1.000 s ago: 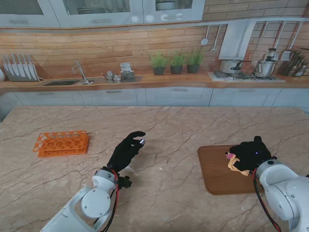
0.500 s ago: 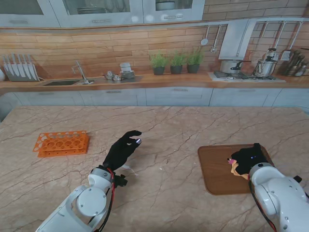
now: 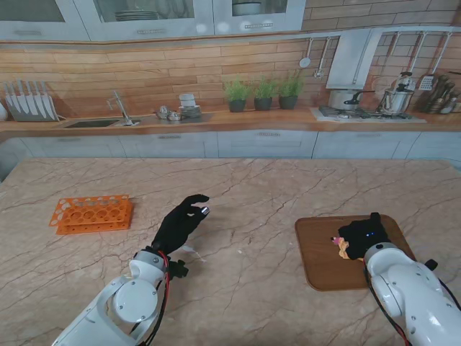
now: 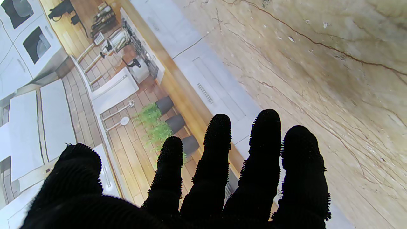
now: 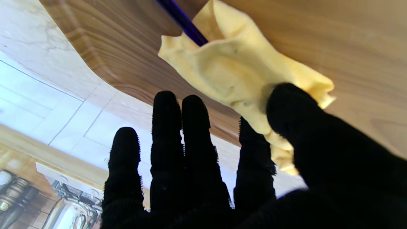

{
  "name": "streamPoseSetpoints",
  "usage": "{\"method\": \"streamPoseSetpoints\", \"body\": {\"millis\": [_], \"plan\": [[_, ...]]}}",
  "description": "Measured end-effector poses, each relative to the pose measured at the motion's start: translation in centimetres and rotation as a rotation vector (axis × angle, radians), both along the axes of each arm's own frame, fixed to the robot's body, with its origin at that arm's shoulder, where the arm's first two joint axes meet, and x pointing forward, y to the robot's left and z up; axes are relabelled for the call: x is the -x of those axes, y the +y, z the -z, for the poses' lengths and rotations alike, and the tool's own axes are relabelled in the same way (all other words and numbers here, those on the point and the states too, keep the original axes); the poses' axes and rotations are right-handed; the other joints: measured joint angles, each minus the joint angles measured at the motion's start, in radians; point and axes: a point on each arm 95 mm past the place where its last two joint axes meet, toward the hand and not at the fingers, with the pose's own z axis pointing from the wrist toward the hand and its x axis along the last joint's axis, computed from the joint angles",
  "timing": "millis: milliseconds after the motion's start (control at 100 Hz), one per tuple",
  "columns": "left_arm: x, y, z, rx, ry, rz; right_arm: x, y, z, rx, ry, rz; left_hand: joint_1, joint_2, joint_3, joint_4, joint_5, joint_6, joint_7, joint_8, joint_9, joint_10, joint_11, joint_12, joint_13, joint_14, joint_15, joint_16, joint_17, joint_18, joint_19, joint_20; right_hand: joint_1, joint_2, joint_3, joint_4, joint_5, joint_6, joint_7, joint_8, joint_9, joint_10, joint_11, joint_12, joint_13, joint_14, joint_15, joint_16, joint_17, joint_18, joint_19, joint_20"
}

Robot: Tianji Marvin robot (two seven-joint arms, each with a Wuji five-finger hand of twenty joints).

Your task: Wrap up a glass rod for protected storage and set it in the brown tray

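Lower the yellow bundle (image 5: 241,76), held by right hand (image 3: 362,235), flat onto brown tray (image 3: 317,252); spread fingers slowly. Keep empty, spread left hand (image 3: 180,222) away.

No readable text anywhere.

No word, label, brand, number or sign can be made out in any of the three views. The orange rack (image 3: 91,214), the brown tray (image 3: 320,252) to its right, the marble tabletop (image 3: 245,187) under both, and the yellow cloth (image 5: 235,73) on the tray all show plain surfaces. The cabinets and utensils beyond the tabletop are too small and blurred to show any lettering.
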Motion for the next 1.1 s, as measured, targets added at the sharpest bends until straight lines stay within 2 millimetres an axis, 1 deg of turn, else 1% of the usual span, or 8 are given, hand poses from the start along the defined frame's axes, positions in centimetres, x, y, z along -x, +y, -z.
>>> {"method": "streamPoseSetpoints", "body": {"millis": [50,100,170,350,640,840,940,1100], "plan": [[0.0,0.1,0.0,-0.001,-0.001,-0.001,0.0,-0.1,0.1,0.008,0.016,0.020,0.001,0.000,0.000,0.000,0.000,0.000,0.000,0.000,0.000,0.000,0.000,0.000,0.000,0.000,0.000,0.000,0.000,0.000,0.000,0.000,-0.034,-0.007,0.022,0.002,-0.035,0.042,-0.014,0.029,-0.043,-0.002,-0.002,0.000,-0.022,-0.010,-0.010,-0.001,-0.008,0.000,0.000,-0.004],[0.0,0.2,0.0,-0.002,-0.003,-0.003,0.0,-0.2,0.0,0.015,0.031,0.039,0.005,0.000,0.000,0.000,0.000,0.000,0.000,0.000,0.000,0.000,0.000,0.000,0.000,0.000,0.000,0.000,0.000,0.000,0.000,0.000,-0.065,-0.007,0.043,0.052,-0.051,0.074,-0.052,0.098,-0.080,-0.003,-0.006,0.000,-0.050,-0.015,-0.012,-0.011,-0.011,-0.001,0.000,-0.008],[0.0,0.3,0.0,-0.003,-0.007,-0.006,0.1,-0.3,-0.1,0.022,0.035,0.051,0.005,0.000,0.000,0.000,0.000,0.000,0.000,0.000,0.000,0.000,0.000,0.000,0.000,0.000,0.000,0.000,0.000,0.000,0.000,0.000,-0.090,-0.007,0.044,0.073,-0.085,0.078,-0.118,0.143,-0.136,-0.010,-0.010,-0.001,-0.079,-0.022,-0.033,-0.019,-0.022,-0.002,0.000,-0.009],[0.0,0.4,-0.1,-0.002,-0.009,-0.006,0.6,-0.6,-0.3,0.025,0.025,0.065,0.005,0.000,0.000,0.000,0.000,0.000,0.000,0.000,0.000,0.000,0.000,0.000,0.000,0.000,0.000,0.000,0.000,0.000,0.000,0.000,-0.105,-0.046,0.006,0.073,-0.182,0.086,-0.208,0.130,-0.216,-0.013,-0.027,-0.002,-0.119,-0.027,-0.057,-0.024,-0.032,-0.013,0.000,-0.009],[-0.2,0.5,0.0,-0.003,-0.016,-0.004,1.5,-1.0,-1.1,0.024,-0.058,0.052,0.006,0.000,0.000,0.000,0.000,0.000,0.000,0.001,0.000,0.000,0.000,0.000,0.000,0.000,0.000,0.000,0.000,0.000,0.000,0.000,-0.107,-0.046,-0.015,0.073,-0.193,0.090,-0.208,0.130,-0.236,-0.013,-0.027,-0.002,-0.121,-0.028,-0.058,-0.024,-0.032,-0.013,0.000,-0.009],[-0.7,1.2,-0.1,-0.024,-0.005,-0.003,2.8,-0.8,-2.9,-0.014,-0.124,0.010,0.029,-0.069,0.000,0.000,0.000,0.000,0.000,0.001,-0.012,0.000,-0.009,-0.004,-0.008,-0.002,-0.026,0.000,-0.028,-0.005,-0.008,-0.012,-0.107,-0.046,-0.025,0.073,-0.222,0.090,-0.208,0.136,-0.254,-0.022,-0.026,-0.003,-0.138,-0.028,-0.065,-0.029,-0.044,-0.014,0.000,-0.009],[-0.9,1.8,-0.4,-0.056,0.005,0.025,3.4,-0.4,-3.8,-0.077,-0.131,-0.005,0.041,-0.085,0.000,0.000,0.001,0.000,0.000,0.001,-0.059,0.000,-0.050,-0.026,-0.048,-0.019,-0.085,-0.013,-0.068,-0.018,-0.063,-0.051,-0.108,-0.045,-0.040,0.073,-0.252,0.076,-0.213,0.136,-0.255,-0.024,-0.040,-0.012,-0.144,-0.028,-0.071,-0.036,-0.055,-0.014,0.000,-0.009],[-1.3,3.1,-1.1,-0.117,0.013,0.067,4.4,0.4,-4.8,-0.162,-0.189,-0.060,0.079,-0.127,-0.015,0.000,0.049,0.015,-0.010,0.001,-0.118,-0.002,-0.116,-0.063,-0.123,-0.055,-0.204,-0.054,-0.142,-0.044,-0.162,-0.123,-0.108,-0.044,-0.083,0.073,-0.271,-0.061,-0.215,0.138,-0.277,-0.025,-0.062,-0.024,-0.170,-0.028,-0.092,-0.036,-0.058,-0.014,-0.024,-0.009]]}}
